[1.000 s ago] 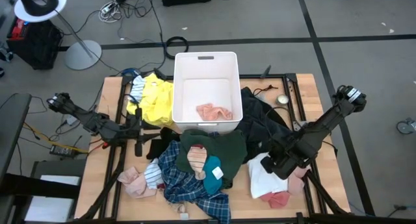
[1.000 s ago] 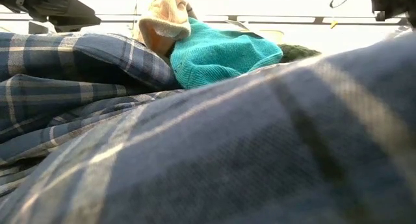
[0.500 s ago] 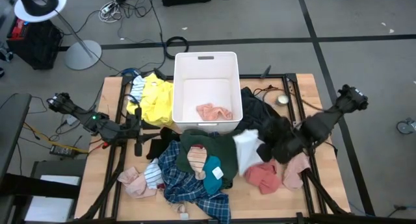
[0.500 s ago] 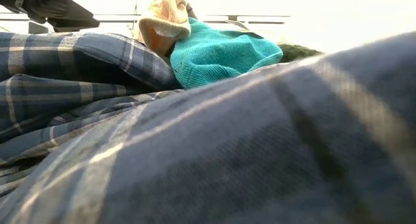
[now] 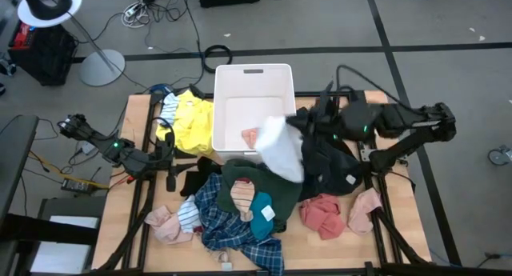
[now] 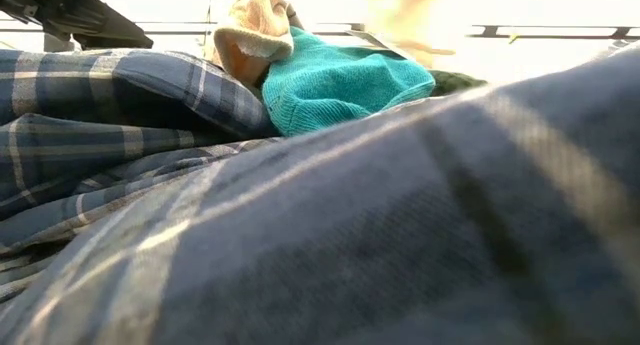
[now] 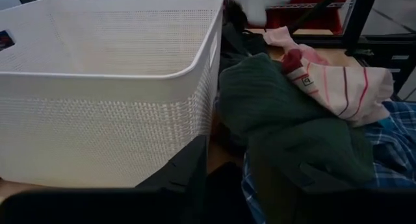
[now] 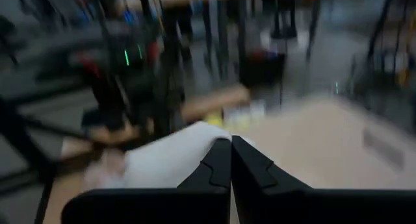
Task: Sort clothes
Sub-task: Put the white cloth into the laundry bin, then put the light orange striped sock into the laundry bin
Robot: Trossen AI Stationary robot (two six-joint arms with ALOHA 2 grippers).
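Sorting in progress: right gripper [image 5: 318, 120] reaching out from the right edge of the wooden surface [image 5: 376, 104] to the right wall of the white slotted plastic basket [image 5: 254, 66], forearm stretched almost level across a heap of black garments [image 5: 324, 160]. Fingers pressed fully together, pinching one edge of a soft white cotton garment [image 5: 282, 152]. Rest of that garment hanging loose below the grip, draped over the basket's near right corner and down toward a dark green knitted top [image 5: 264, 180].

Likely handling: light, limp, no stiffness at all, prone to trailing and snagging on the basket rim or dragging neighbours along. Best taken by a bunched fold near the middle rather than a thin hem, to keep the trailing length short and the pinch from slipping. Nothing fragile here; no harm from a drop into the basket.

Already inside the basket: one small crumpled pink piece [image 5: 254, 136]. Still out on the surface: a blue plaid shirt [image 5: 232, 228], a yellow garment [image 5: 192, 124] and more.

Left gripper [image 5: 169, 160] waiting low at the left side, just beside the yellow garment.
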